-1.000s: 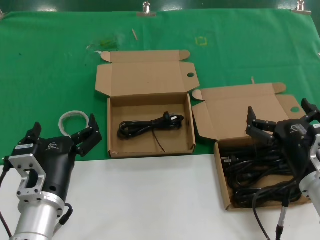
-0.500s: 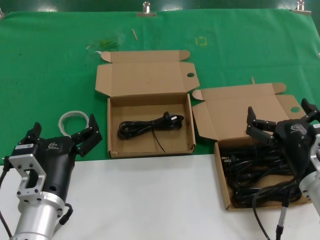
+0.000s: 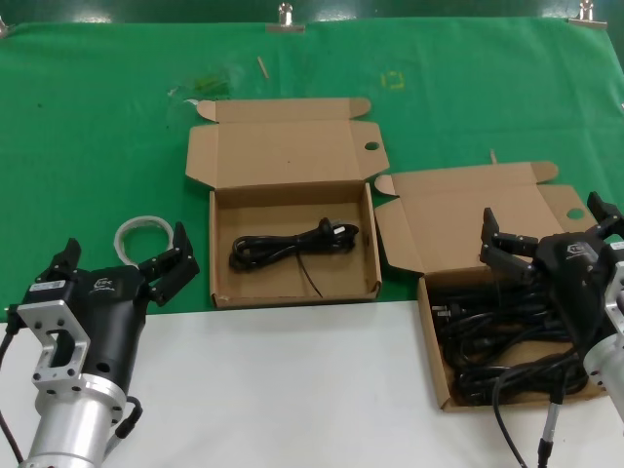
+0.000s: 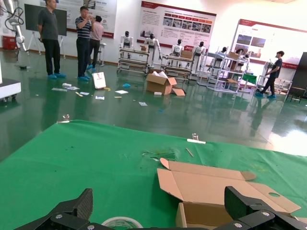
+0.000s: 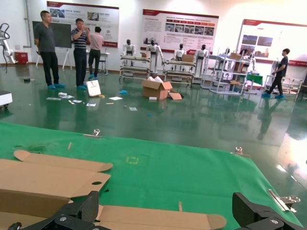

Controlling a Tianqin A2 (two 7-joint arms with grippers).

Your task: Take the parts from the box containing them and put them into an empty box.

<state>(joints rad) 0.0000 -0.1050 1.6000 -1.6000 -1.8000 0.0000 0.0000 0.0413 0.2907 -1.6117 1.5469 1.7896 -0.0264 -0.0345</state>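
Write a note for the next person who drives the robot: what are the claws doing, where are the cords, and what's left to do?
Left claw: open, holding nothing, low at the near left beside a whitish tube ring.
Right claw: open, holding nothing, above the far end of the right box.
Cords: one black cord lies in the middle box. A tangled pile of cords fills the right box.
Done: going by how things lie, one cord is across.
Left: the whole pile in the right box goes into the middle box. Nothing is gripped yet, so start with a fresh grab from the pile.
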